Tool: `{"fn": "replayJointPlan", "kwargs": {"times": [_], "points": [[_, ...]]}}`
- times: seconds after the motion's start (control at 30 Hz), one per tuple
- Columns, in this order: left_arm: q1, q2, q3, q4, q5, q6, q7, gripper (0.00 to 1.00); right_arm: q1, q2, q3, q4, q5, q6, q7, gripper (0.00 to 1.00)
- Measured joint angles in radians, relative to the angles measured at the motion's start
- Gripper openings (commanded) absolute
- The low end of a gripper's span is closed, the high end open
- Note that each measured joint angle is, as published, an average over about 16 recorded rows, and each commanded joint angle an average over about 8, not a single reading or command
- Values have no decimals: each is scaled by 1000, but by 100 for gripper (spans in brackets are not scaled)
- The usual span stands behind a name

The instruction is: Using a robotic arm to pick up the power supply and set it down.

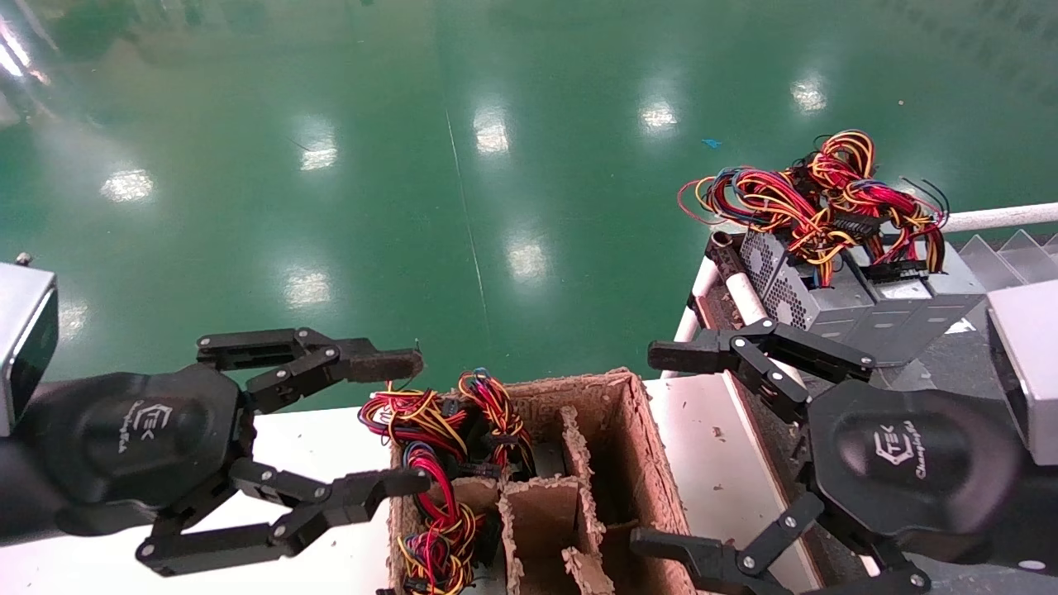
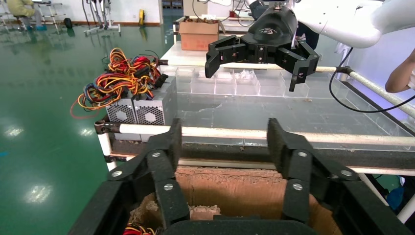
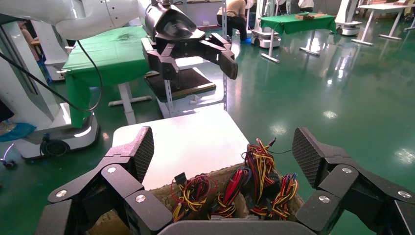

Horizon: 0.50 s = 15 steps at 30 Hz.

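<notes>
White "CTEK" lettering marks both black palms. The right gripper (image 1: 661,446) spreads open at lower right, holding nothing; the power supply (image 1: 798,289) lies beyond its upper finger, upper right. The left gripper (image 1: 409,421) gapes open, lower left

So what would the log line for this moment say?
right gripper: open, empty | left gripper: open, empty | power supply: on rack, untouched

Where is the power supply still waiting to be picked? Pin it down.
In the head view, the power supply sits at the upper right on the rack's corner, under its wire bundle, just beyond the open right pincer.
</notes>
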Motion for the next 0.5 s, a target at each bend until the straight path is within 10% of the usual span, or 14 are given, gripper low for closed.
{"fn": "replayJointPlan", "kwargs": {"times": [0.5], "points": [[0, 0, 0, 0, 0, 0, 0, 0, 0, 0, 0, 0, 0, 0, 0, 100]]}}
